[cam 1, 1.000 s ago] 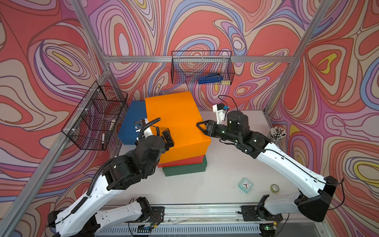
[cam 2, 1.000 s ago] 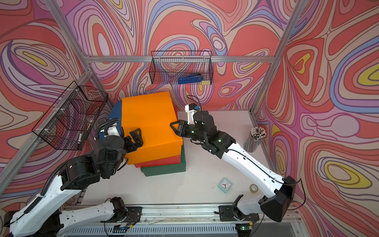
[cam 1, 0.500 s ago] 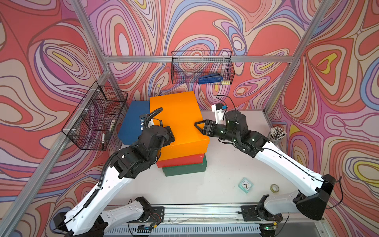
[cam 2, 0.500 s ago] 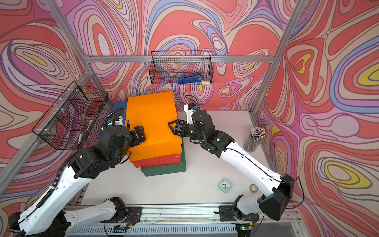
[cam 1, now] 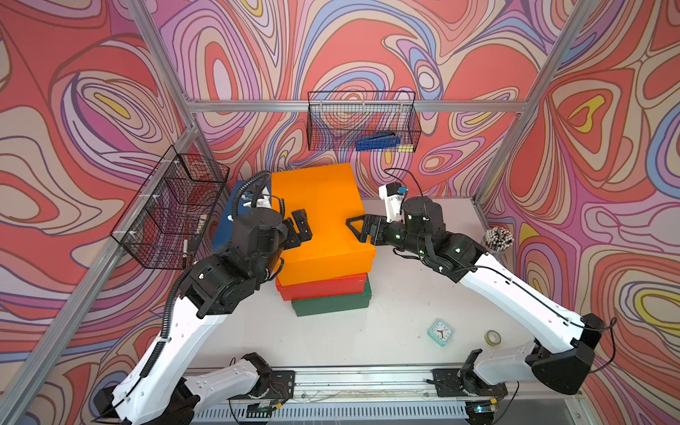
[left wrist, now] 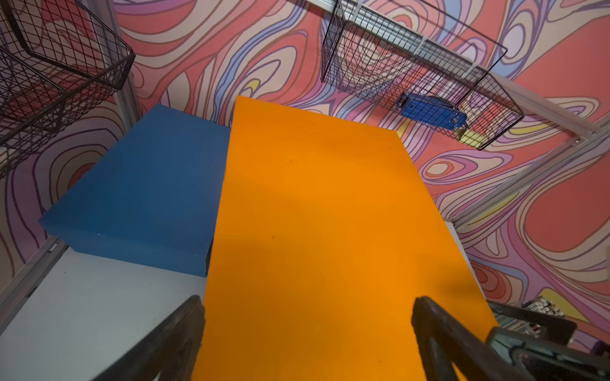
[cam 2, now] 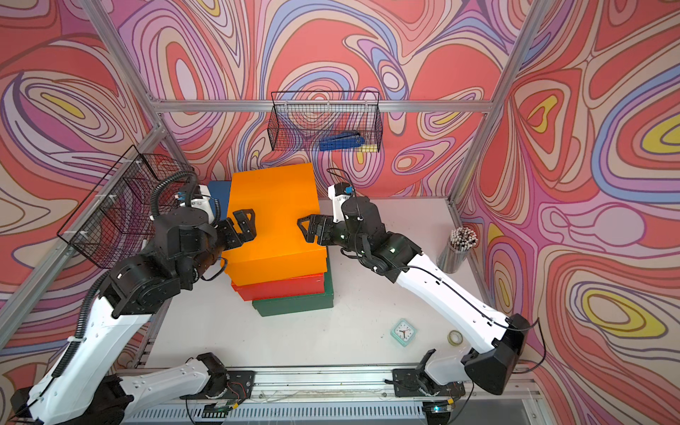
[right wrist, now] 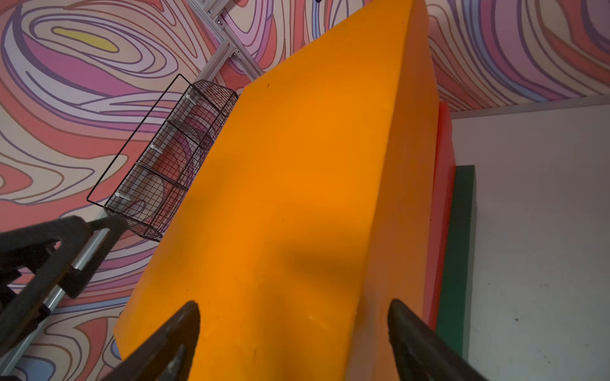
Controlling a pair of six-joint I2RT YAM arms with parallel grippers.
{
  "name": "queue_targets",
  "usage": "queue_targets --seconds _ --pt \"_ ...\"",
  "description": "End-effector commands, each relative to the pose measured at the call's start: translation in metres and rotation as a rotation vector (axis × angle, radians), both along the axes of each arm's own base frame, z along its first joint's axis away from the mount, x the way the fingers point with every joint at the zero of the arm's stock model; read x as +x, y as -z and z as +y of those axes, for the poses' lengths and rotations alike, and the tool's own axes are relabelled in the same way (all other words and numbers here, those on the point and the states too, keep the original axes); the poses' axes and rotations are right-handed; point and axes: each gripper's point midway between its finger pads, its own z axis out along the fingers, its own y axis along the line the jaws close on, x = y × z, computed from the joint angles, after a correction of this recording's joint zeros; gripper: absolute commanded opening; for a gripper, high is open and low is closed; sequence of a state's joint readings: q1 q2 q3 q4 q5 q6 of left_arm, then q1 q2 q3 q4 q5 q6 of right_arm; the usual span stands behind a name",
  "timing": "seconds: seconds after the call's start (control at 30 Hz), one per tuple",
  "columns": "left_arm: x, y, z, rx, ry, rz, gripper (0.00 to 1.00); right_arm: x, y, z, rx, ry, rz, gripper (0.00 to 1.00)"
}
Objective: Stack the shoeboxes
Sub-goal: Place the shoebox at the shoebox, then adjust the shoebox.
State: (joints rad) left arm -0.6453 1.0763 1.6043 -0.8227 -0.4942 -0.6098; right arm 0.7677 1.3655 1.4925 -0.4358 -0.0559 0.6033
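Three shoeboxes are stacked in both top views: the orange one (cam 1: 323,213) (cam 2: 274,217) lies on the red one (cam 1: 320,289), which lies on the dark green one (cam 1: 331,307). The blue shoebox (cam 1: 223,220) (left wrist: 142,191) sits on the table behind and left of the stack, partly hidden by my left arm. My left gripper (cam 1: 302,225) (left wrist: 307,301) hovers open over the orange lid's left edge. My right gripper (cam 1: 356,230) (right wrist: 294,302) is open, its jaws straddling the lid's right edge without pinching it.
A wire basket (cam 1: 173,209) hangs on the left wall. Another (cam 1: 362,121) on the back wall holds a blue stapler (cam 1: 379,141). A mint clock (cam 1: 441,332) and tape roll (cam 1: 492,337) lie front right. A cup of pencils (cam 1: 496,241) stands at the right wall.
My right gripper's jaws have spread wide at the orange box's right edge. My left arm has risen and swung its gripper over the lid's left edge. The orange box shifted slightly right.
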Motion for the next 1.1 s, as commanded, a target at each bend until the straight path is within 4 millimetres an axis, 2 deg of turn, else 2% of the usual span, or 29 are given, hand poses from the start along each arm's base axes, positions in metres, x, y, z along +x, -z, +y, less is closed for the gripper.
queue_targets --seconds 0.0,0.13,0.27,0.33,0.37,0.4,0.47,0.57,0.63,0.73,0.8,0.9,1.07 --pt "-0.006 -0.004 0.015 0.017 -0.015 0.011 1.00 -0.001 -0.033 -0.025 -0.005 0.061 -0.102 0.91" --pt "-0.006 0.005 0.031 0.022 -0.062 0.054 1.00 0.008 -0.034 -0.037 0.016 0.070 -0.085 0.91" --pt "-0.003 0.021 0.060 0.011 -0.162 0.109 0.98 0.027 -0.019 -0.062 0.017 0.117 -0.035 0.89" --pt "0.000 0.034 0.073 -0.034 -0.200 0.148 0.85 0.035 -0.008 -0.074 0.027 0.133 0.000 0.86" --pt "0.002 0.041 0.079 -0.073 -0.206 0.171 0.71 0.040 -0.002 -0.079 0.031 0.141 0.014 0.82" --pt "0.004 0.048 0.083 -0.109 -0.213 0.194 0.59 0.043 0.003 -0.082 0.032 0.148 0.019 0.77" --pt "0.007 0.063 0.093 -0.192 -0.236 0.233 0.36 0.049 0.017 -0.086 0.024 0.163 0.046 0.56" --pt "0.011 0.082 0.099 -0.263 -0.255 0.274 0.24 0.058 0.040 -0.089 0.001 0.180 0.097 0.35" --pt "0.011 0.088 0.099 -0.275 -0.261 0.290 0.17 0.063 0.053 -0.089 -0.006 0.180 0.127 0.28" --pt "0.010 0.101 0.103 -0.276 -0.285 0.324 0.08 0.071 0.074 -0.089 -0.011 0.166 0.174 0.09" --pt "0.008 0.111 0.105 -0.275 -0.305 0.350 0.00 0.076 0.089 -0.088 -0.021 0.165 0.209 0.00" --pt "0.006 0.127 0.107 -0.271 -0.325 0.388 0.00 0.079 0.111 -0.084 -0.034 0.146 0.260 0.00" --pt "0.010 0.166 0.099 -0.313 -0.314 0.470 0.00 0.076 0.141 -0.059 0.023 0.033 0.350 0.00"
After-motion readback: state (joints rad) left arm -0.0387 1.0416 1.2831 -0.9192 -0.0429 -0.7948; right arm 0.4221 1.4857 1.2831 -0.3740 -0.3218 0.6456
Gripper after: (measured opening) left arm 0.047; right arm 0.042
